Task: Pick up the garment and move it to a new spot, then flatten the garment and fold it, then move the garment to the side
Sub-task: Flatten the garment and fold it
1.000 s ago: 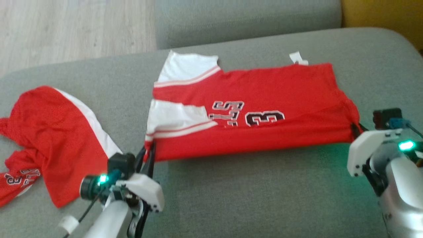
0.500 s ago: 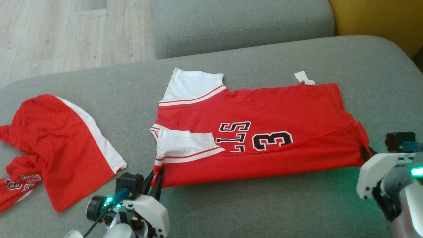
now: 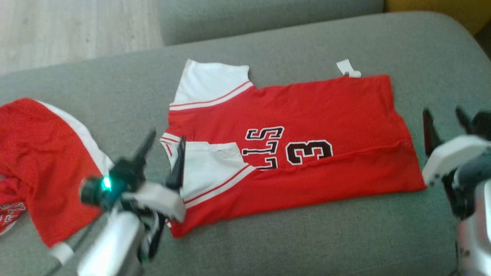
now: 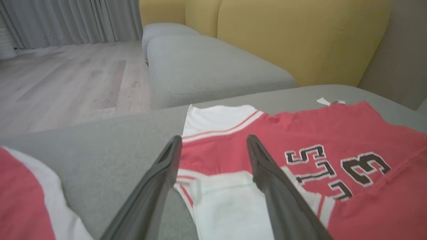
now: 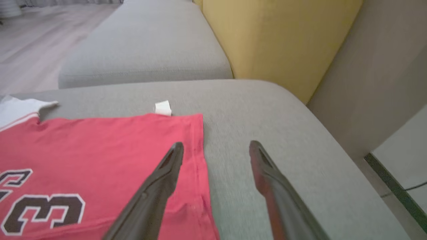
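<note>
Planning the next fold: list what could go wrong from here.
1. The left gripper stands open over the folded white sleeve of the jersey; a low move could snag it and undo the fold.
2. One finger of the right gripper overhangs the hem; it might drag that edge.
3. A second garment lies close on the left; sliding the jersey there could tangle them.

left gripper [image 3: 167, 137] spread wide, right gripper [image 3: 442, 111] likewise
</note>
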Motion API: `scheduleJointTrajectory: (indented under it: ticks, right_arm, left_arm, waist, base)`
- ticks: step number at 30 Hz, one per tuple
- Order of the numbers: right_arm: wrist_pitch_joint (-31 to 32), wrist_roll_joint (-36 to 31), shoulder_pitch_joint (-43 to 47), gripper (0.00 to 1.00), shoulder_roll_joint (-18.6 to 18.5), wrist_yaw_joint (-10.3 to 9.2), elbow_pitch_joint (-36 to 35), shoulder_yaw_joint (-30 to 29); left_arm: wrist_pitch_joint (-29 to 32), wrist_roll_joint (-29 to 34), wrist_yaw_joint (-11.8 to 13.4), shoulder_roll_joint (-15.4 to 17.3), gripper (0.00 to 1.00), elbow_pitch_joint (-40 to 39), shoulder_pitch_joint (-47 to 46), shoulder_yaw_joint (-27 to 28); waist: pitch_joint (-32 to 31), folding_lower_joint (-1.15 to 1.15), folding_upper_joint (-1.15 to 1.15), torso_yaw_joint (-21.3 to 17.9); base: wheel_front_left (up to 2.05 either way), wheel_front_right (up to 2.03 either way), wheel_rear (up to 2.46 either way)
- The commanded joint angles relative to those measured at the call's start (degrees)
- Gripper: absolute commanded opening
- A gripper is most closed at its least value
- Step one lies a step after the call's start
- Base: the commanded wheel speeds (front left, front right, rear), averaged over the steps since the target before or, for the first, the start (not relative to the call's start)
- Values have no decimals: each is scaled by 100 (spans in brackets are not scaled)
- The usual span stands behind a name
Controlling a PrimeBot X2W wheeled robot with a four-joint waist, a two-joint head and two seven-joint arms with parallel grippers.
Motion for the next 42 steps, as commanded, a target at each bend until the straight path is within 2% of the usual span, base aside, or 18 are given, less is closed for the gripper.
scheduleJointTrajectory:
  ticks: [1, 4, 8, 12, 15, 20, 25, 34, 42]
  right_arm:
    - [-96, -36, -346, 100, -19, -5, -262, 115]
    - [-204, -81, -664, 100, 14, -5, -316, 189]
    - [-318, -101, -1149, 100, 19, -5, -310, 356]
    - [-398, -90, -1657, 100, 30, -5, -261, 595]
    - [-478, -58, -1979, 100, 36, -5, -192, 740]
    - [-602, -12, -2354, 100, 71, -5, -87, 970]
    - [-712, 66, -2554, 100, 102, -5, -14, 1115]
    - [-801, 124, -2629, 100, 145, -5, 36, 1238]
    - [-801, 141, -2614, 100, 127, -5, 7, 1256]
  left_arm:
    - [-47, 41, -50, 185, 100, -220, -456, 263]
    - [132, 61, -245, 359, 100, -268, -1032, 308]
    - [633, -13, -726, 592, 100, -118, -2019, 303]
    - [1358, -124, -1189, 887, 100, 409, -3060, 230]
    - [1913, -322, -1353, 1049, 100, 927, -3718, 110]
    - [2601, -575, -1418, 1317, 100, 1661, -4482, -266]
    - [2994, -952, -1422, 1563, 100, 2050, -4860, -778]
    - [2922, -1170, -1423, 1762, 100, 2718, -5289, -1200]
    - [3042, -1555, -1423, 1720, 100, 2931, -5390, -1518]
  waist:
    - [197, 0, 0, -89]
    - [476, 0, 0, -190]
    - [883, 0, 0, -363]
    - [1325, 0, 0, -603]
    - [1592, 0, 0, -759]
    - [1953, 0, 0, -1021]
    - [2188, 0, 0, -1215]
    - [2399, 0, 0, -1390]
    - [2470, 0, 0, -1432]
  base:
    - [0, 0, 0]
    - [0, 0, 0]
    - [0, 0, 0]
    - [0, 0, 0]
    - [0, 0, 0]
    - [0, 0, 0]
    - [0, 0, 0]
    - [0, 0, 0]
    - [0, 0, 0]
